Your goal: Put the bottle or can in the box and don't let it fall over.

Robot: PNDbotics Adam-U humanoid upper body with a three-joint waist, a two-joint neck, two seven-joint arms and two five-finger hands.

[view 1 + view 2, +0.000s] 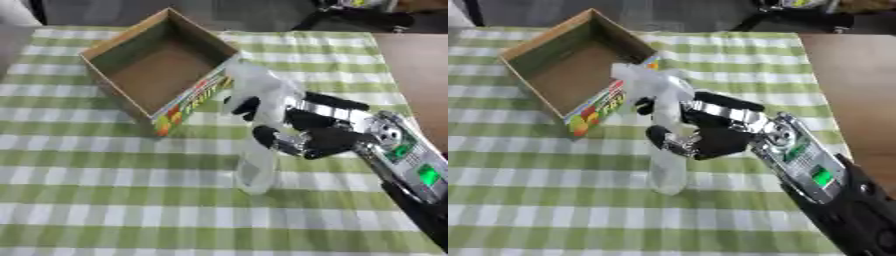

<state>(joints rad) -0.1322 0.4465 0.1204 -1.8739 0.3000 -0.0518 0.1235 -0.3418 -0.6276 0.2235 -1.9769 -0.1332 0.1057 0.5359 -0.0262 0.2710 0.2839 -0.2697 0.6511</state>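
A clear plastic bottle (258,125) with a white cap stands upright on the green checked cloth, just right of the box. My right hand (311,130) comes in from the lower right, its black fingers and thumb open round the bottle's neck. The open cardboard box (105,47), with a colourful fruit print on its near side, sits at the upper left, its inside bare brown. The bottle's top overlaps the box's right corner in both views. My left hand shows in neither view.
The green and white checked tablecloth (105,200) covers most of the table, with bare brown tabletop (416,65) at the right. Dark objects lie beyond the far edge.
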